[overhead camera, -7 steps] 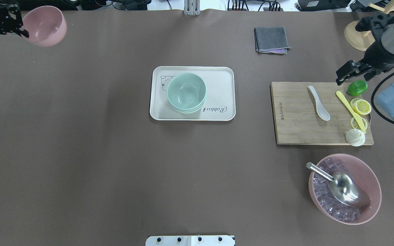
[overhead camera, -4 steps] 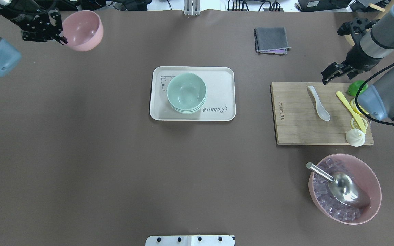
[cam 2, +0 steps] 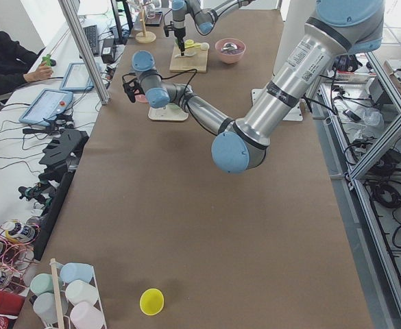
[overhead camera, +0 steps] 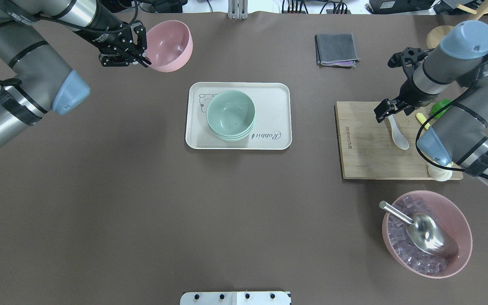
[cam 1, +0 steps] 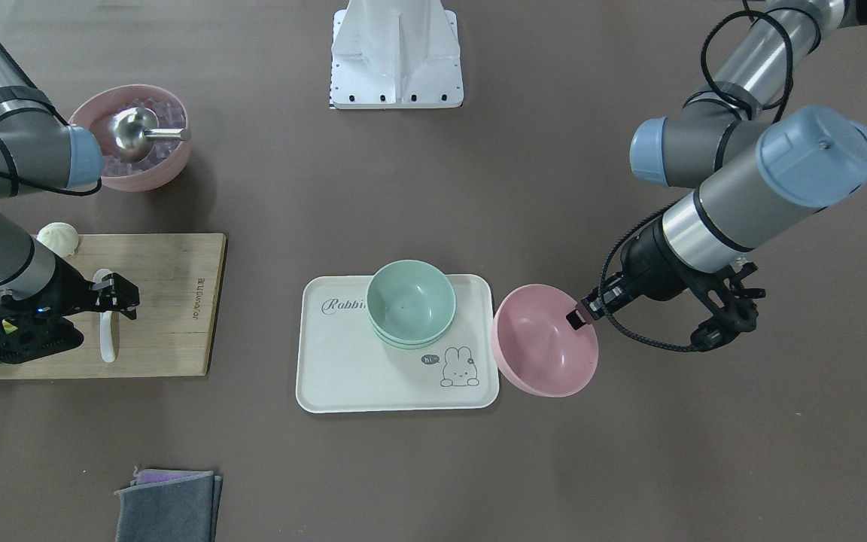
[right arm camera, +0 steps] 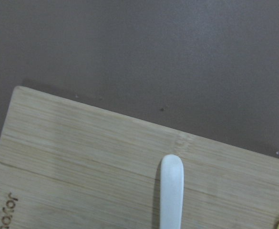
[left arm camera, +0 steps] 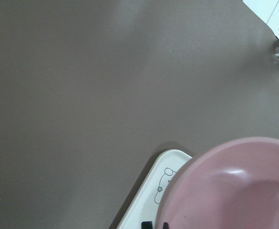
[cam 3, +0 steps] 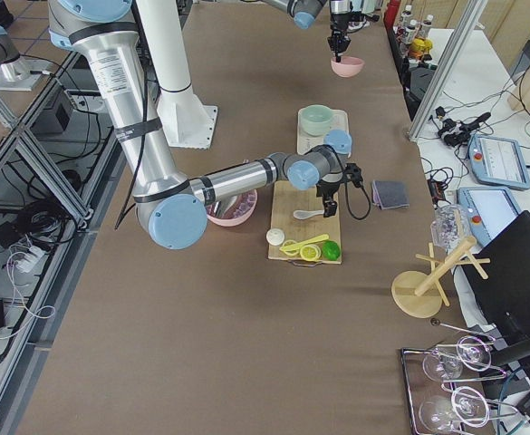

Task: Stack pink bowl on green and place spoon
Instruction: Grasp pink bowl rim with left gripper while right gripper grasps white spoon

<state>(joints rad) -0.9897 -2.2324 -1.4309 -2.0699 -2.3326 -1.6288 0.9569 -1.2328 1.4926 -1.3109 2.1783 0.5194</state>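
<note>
1. The left arm (overhead camera: 32, 63) reaches across the far-left part of the bench (overhead camera: 100, 190). Its jaws are clamped on the rim of the pink bowl (overhead camera: 170, 42). The bowl hangs tilted in the air, off the bench, just beside the far-left corner of the tray (overhead camera: 280, 91).
2. The right arm (overhead camera: 451, 67) bends down over the cutting board (overhead camera: 362, 159). Its jaws are spread apart above the handle end of the white spoon (overhead camera: 398, 136), which lies flat on the board. They do not touch it.
3. The green bowls (overhead camera: 230, 113) sit nested and mouth-up on the tray, apart from the held bowl.
4. The right arm partly hides a yellow utensil (overhead camera: 421, 118), a lime (overhead camera: 439, 109) and a white bun (overhead camera: 439, 173), all on or at the board's right end. A grey cloth (overhead camera: 336, 48) lies beyond the board.
5. Counted:
   - two pink bowls, the second being the large pink bowl (overhead camera: 460, 214), which holds ice cubes and one metal scoop (overhead camera: 428, 233)
   - one tray
   - one board
   - one white spoon
   - one cloth
   - at least two green bowls; the exact number is unclear
</note>
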